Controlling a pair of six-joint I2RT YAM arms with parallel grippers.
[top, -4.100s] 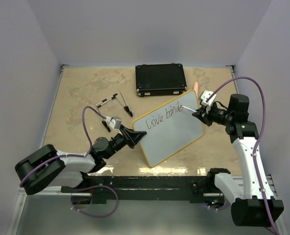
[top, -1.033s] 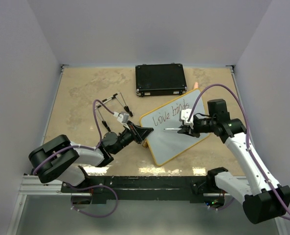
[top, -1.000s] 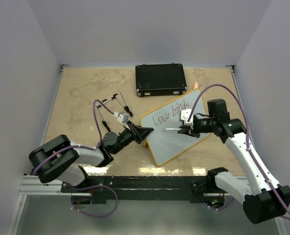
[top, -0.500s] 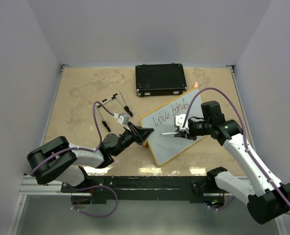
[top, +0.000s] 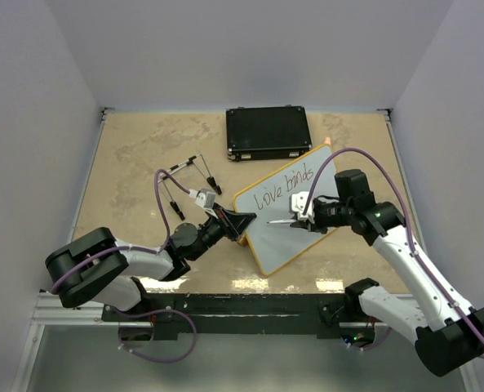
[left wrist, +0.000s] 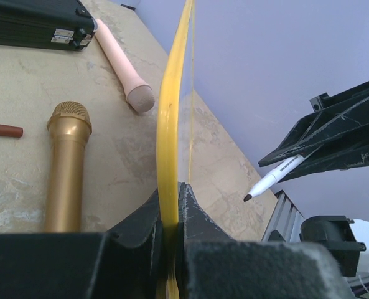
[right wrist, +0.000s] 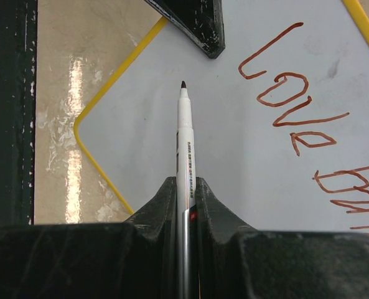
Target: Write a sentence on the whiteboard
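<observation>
The left fingers are clenching tight on the thin yellow frame of the whiteboard, pinching its near left edge, so the board is stretching away from them toward the right fingers. Those are squeezing shut around the barrel of one white marker. The marker is pointing straight out ahead of them with its dark tip hovering over a blank patch of the board's face. In the left wrist view the tip is standing clear of the board, not touching it. Just beyond and to the right of that tip the sentence is showing as two reddish-brown cursive words, "love" and "binds", on one slanted line. The second word is running off the edge of the right wrist view. There is one whiteboard and one marker, and one black case is lying well beyond both sets of fingers on the tan surface. Two microphones are lying behind the board as the left fingers see it, one gold and one pink. The board is hiding the gold one from above. A reddish stub is being cut off at the edge of the left wrist view. A few thin dark sticks beyond the left fingers are too small to make out.
</observation>
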